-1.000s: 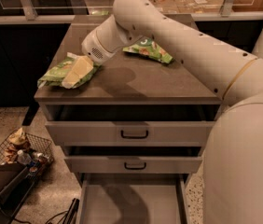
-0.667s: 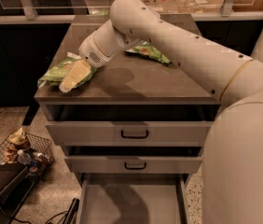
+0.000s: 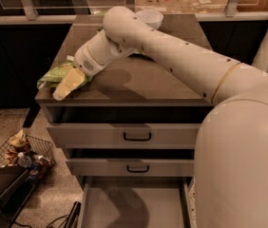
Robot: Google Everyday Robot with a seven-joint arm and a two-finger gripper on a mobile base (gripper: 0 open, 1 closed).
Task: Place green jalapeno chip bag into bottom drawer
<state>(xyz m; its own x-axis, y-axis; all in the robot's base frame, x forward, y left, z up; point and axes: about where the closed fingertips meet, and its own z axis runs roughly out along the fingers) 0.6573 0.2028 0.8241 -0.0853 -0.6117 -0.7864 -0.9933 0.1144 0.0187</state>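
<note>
The pale green jalapeno chip bag (image 3: 51,75) lies at the front left corner of the cabinet top (image 3: 138,82). My gripper (image 3: 69,83) reaches in from the right and rests on or against the bag's right side, covering part of it. The bottom drawer (image 3: 134,205) is pulled open at the foot of the cabinet, and its flat grey floor shows with nothing on it. My arm crosses the middle of the cabinet top.
Two wider grey drawers with black handles, upper (image 3: 137,137) and middle (image 3: 138,168), are shut. A white bowl (image 3: 151,17) stands at the back of the top. A wire basket (image 3: 25,152) with several items sits on the floor at the left.
My arm has swung left and lower over the top and now hides the brighter green bag behind it. The gripper has shifted slightly toward the front left edge at the pale bag.
</note>
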